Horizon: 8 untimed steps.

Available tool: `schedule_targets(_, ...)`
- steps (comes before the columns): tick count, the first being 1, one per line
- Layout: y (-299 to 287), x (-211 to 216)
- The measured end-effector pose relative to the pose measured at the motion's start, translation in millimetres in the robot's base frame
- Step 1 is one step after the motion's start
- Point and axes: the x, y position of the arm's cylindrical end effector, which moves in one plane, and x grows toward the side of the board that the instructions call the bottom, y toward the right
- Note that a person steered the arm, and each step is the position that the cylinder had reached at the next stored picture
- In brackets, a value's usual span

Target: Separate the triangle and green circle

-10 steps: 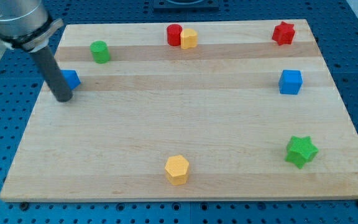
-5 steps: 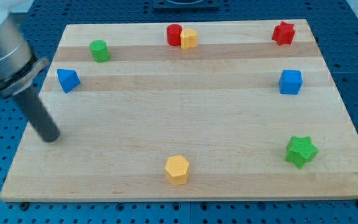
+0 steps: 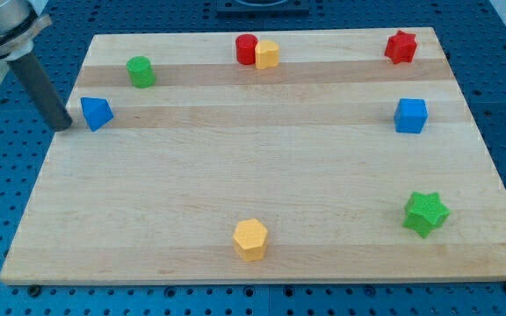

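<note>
The blue triangle [image 3: 96, 113] lies near the board's left edge. The green circle [image 3: 140, 71] stands above and to the right of it, a short gap apart. My tip [image 3: 62, 125] is at the board's left edge, just left of the blue triangle, with a thin gap or none; I cannot tell if it touches.
A red circle [image 3: 246, 48] and a yellow block [image 3: 267, 54] touch at the top middle. A red star [image 3: 401, 46] is at the top right, a blue cube [image 3: 410, 115] at the right, a green star [image 3: 425, 213] at the bottom right, a yellow hexagon [image 3: 250, 239] at the bottom middle.
My tip swung down and left away from the triangle, then came back up to the triangle's left side. The blocks have not visibly moved.
</note>
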Motion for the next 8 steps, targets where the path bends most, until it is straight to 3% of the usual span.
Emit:
schedule_targets(4, 137.5, -137.0)
schedule_targets(6, 122.7, -125.5)
schedule_targets(8, 107.6, -86.9)
